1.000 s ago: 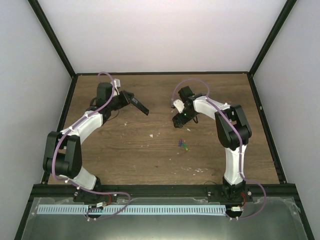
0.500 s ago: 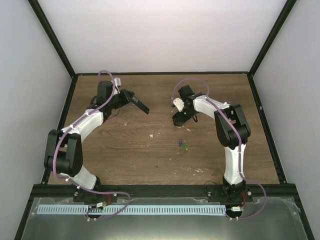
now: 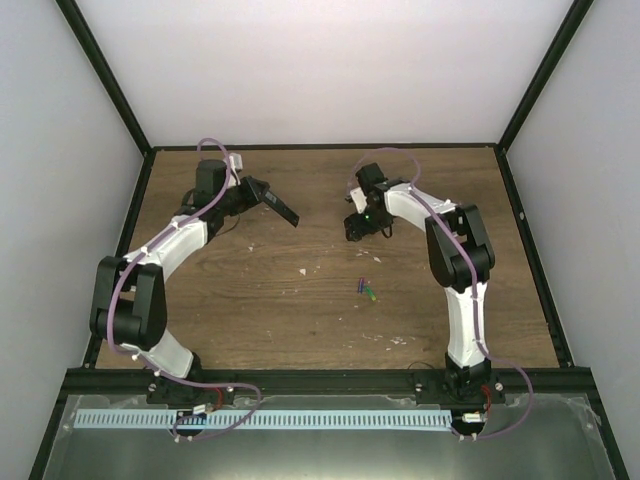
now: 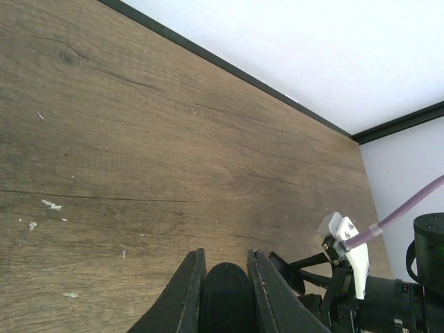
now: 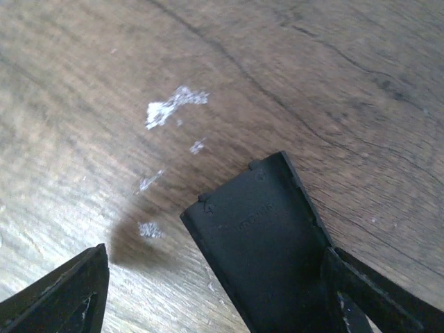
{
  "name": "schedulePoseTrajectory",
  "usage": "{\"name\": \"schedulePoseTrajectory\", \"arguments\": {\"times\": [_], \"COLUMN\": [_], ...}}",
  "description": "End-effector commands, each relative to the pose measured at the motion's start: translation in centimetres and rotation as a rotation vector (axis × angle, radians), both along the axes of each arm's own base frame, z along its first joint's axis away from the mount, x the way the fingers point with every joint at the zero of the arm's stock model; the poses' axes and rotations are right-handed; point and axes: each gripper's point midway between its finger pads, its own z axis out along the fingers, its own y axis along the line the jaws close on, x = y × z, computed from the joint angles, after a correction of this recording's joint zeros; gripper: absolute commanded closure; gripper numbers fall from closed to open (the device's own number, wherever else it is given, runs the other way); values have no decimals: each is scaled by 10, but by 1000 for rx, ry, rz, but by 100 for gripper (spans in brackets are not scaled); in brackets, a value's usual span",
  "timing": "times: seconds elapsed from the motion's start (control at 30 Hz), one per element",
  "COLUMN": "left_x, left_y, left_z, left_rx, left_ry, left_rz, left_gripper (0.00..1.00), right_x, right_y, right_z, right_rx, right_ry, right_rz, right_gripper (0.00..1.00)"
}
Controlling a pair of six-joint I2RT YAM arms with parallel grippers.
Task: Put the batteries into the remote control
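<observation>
**Tool state.** The left gripper (image 3: 250, 194) is clamped on the remote control (image 3: 277, 205). In the left wrist view its two fingers (image 4: 189, 291) press against the sides of the dark body, which is lifted off the table (image 3: 300, 320). The right gripper (image 3: 355, 230) has its jaws spread wide. In the right wrist view a flat black panel (image 5: 260, 236) with two small tabs on its end sits against one finger. It is probably the battery cover. Whether it rests on the wood or is carried cannot be told.

**Location of parts.** In the overhead view the remote control projects from the left gripper with its long axis running roughly from 10 to 4 o'clock, free end toward table centre. The batteries (image 3: 366, 289) lie on the bare table right of centre, the blue-purple one just beside the green one. The blue-purple one lies roughly up-down in the picture, and the green one slants down to the right.

**Governing relation.** The batteries lie at about 6 o'clock from the right gripper, toward the arm bases, with clear wood between. From the left gripper they lie at about 4 o'clock and well apart. The right arm is the nearer and its jaws are free, so it is judged the arm to make the pickup while the left arm presents the remote control.

**Caution.** Pale flecks (image 5: 173, 104) of debris lie on the wood. Do not confuse them with the batteries.
</observation>
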Motion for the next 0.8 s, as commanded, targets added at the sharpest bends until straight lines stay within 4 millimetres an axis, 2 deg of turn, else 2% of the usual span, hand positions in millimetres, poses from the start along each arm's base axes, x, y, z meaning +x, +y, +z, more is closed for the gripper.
{"name": "schedulePoseTrajectory", "arguments": {"times": [0.0,0.2,0.3,0.4,0.53,0.77], "left_x": [7,7,5,3,2,3], "left_y": [-1,-1,0,1,2,2], "left_z": [13,15,14,14,16,16], "left_rx": [-9,-8,-4,-2,6,6], "left_ry": [-32,-36,-34,-35,-41,-42], "left_rz": [-3,-7,-3,-2,1,3], "left_gripper": [100,100,100,100,100,100], "right_x": [-17,-9,5,16,24,26], "right_y": [-20,-27,-20,-13,-8,-9], "right_z": [-31,-37,-24,-2,24,29], "right_rx": [-52,-59,-26,13,42,19], "right_ry": [157,176,141,92,29,0], "right_rz": [-225,-373,-384,-368,-322,-261], "right_gripper": [24,26,25,25,24,23]}}
